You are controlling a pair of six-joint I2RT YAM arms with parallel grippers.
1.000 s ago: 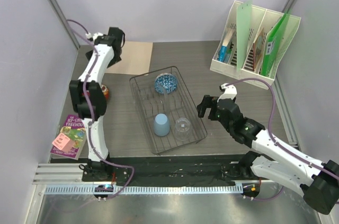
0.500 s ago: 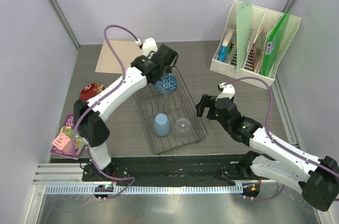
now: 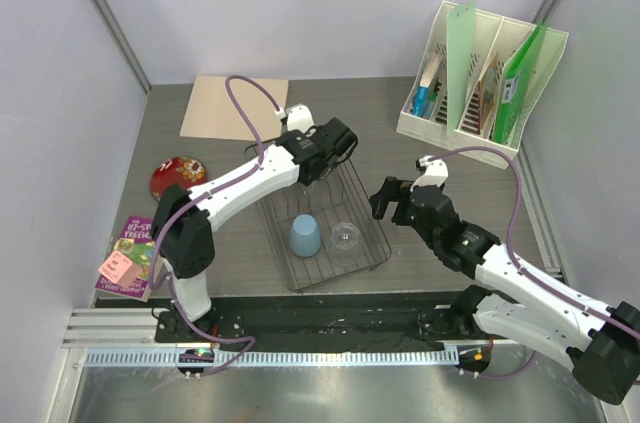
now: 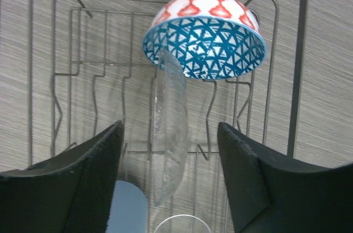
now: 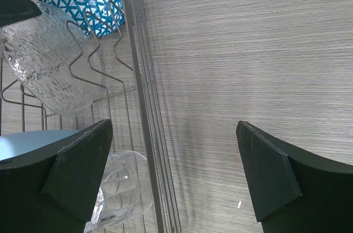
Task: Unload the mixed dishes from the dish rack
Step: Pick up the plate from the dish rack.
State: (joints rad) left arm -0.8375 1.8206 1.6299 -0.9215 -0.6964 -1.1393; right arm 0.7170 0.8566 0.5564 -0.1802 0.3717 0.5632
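Grey wood-grain surface (image 3: 380, 108) below, and on it, right in the middle, the dark wire dish rack (image 3: 274, 223). The left arm (image 3: 240, 178) stretches from its base in a long arc, out over the rack's far end, wrist tipped down. The right arm (image 3: 520, 278) lies low, elbow bent, reaching in toward the rack's right side.

Left claw (image 4: 170, 127): jaws apart, with a gap on either side of what's between them. And what's between them is a clear textured glass plate (image 5: 44, 73), standing on edge among the prongs. Just beyond the fingertips sits the blue-and-white patterned bowl (image 4: 204, 40), tilted up on its side at the rack's end, its mouth facing the claw.

Right claw (image 5: 174, 125): spread wide, holding nothing, hovering over the rack's right rim and bare surface.

Dark red plate (image 3: 178, 176): already out, lying on the surface well left of the rack. The light blue cup (image 3: 305, 236) stands upside down in the rack's near half, and the clear tumbler (image 3: 345, 238) lies just beside it on the right, near the right claw's left finger.
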